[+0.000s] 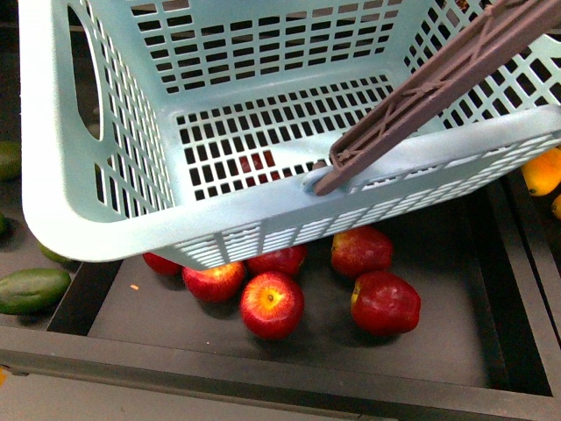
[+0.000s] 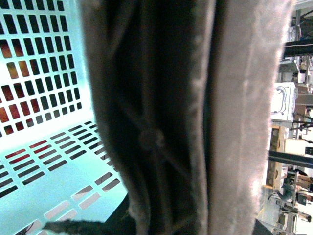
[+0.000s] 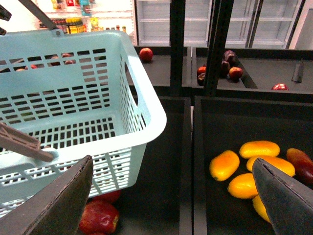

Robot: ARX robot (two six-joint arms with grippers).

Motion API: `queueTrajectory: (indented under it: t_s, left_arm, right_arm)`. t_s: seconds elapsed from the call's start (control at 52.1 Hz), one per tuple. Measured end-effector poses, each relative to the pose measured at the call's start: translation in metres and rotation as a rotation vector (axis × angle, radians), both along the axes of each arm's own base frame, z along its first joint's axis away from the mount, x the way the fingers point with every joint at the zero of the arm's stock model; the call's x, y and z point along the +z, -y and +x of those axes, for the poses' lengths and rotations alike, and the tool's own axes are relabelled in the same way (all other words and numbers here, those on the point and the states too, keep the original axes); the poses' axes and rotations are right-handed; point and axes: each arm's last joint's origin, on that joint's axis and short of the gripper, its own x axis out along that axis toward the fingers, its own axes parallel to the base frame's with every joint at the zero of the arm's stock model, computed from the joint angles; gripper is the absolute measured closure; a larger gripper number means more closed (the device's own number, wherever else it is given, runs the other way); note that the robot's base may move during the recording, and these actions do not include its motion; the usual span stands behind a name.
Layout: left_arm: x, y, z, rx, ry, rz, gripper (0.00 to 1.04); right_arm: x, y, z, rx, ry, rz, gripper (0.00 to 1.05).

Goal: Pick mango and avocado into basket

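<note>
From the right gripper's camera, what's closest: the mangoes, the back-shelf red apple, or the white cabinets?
1. Mangoes, in the near bin by the right gripper.
2. Red apple, on the shelf behind.
3. White cabinets, far background.

One teal basket (image 1: 105, 219) fills the upper part of the front view, with one brown handle (image 1: 438, 83) across it. Below it, in the lower middle, I count six red apples (image 1: 272, 304), and a seventh shows red through the slotted floor. Four green fruits (image 1: 31, 289) sit at the left edge, three of them cut off. In the right wrist view, lower right, five yellow-orange mangoes (image 3: 224, 165) lie with one reddish fruit (image 3: 299, 164). The upper-middle fruits are too small to count.
</note>
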Motion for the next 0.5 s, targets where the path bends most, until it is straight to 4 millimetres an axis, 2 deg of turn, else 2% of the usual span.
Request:
queueTrajectory:
  t_s: [0.038, 0.115, 0.154, 0.25, 0.327, 0.461, 0.499]
  left_arm:
    - [0.0, -0.001, 0.001, 0.004, 0.002, 0.003, 0.89]
    - [0.0, -0.003, 0.001, 0.006, 0.008, 0.006, 0.89]
    - [0.0, -0.002, 0.001, 0.002, 0.01, 0.007, 0.89]
    - [-0.001, -0.002, 0.001, 0.002, 0.007, 0.008, 0.89]
    - [-0.001, -0.002, 0.001, -0.001, 0.007, 0.007, 0.89]
    - [-0.001, -0.002, 0.001, 0.0, 0.008, 0.008, 0.89]
    - [-0.001, -0.002, 0.001, 0.001, 0.008, 0.008, 0.89]
  right_arm:
    - [0.0, 0.0, 0.0, -0.04, -0.078, 0.042, 0.09]
    - [-0.001, 0.003, 0.002, -0.18, -0.396, 0.184, 0.09]
    - [-0.003, 0.007, 0.004, -0.214, -0.463, 0.265, 0.09]
    - [0.006, 0.023, 0.012, -0.271, -0.431, 0.362, 0.09]
    - [0.014, 0.045, 0.022, -0.321, -0.395, 0.407, 0.09]
    - [0.009, 0.102, 0.045, -0.483, -0.369, 0.326, 0.09]
    - [0.008, 0.113, 0.051, -0.493, -0.366, 0.293, 0.09]
